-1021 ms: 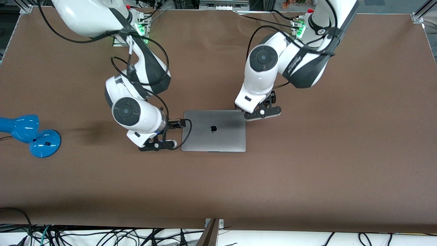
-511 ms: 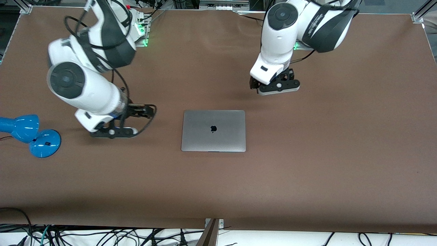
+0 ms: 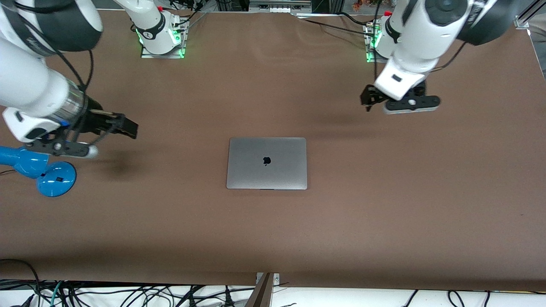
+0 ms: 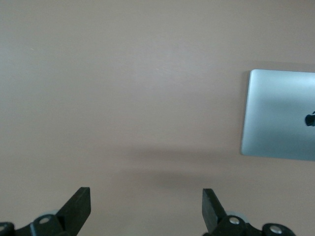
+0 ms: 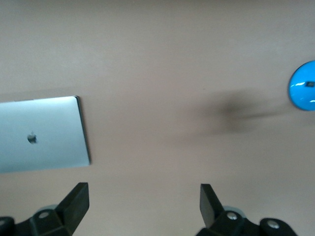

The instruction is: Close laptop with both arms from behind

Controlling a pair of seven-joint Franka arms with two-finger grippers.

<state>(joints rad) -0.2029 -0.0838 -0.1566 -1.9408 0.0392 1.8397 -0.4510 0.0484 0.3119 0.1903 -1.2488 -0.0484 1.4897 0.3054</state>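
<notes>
Brown table [image 3: 384, 213] fills the front view; one laptop [image 3: 266, 163] lies shut at the middle; one blue lamp [image 3: 40, 168] is cut off at the frame's lower left edge; my two arms hang up high; my left gripper [image 3: 401, 102] and right gripper [image 3: 91, 136] are both wide open, holding nothing.

My brown table, two things on it

The closed laptop [image 3: 266, 163] lies flat mid-table [image 3: 384, 204], lid up; a blue lamp [image 3: 38, 168] sits by the edge at my right arm's end, well apart from it.
</notes>
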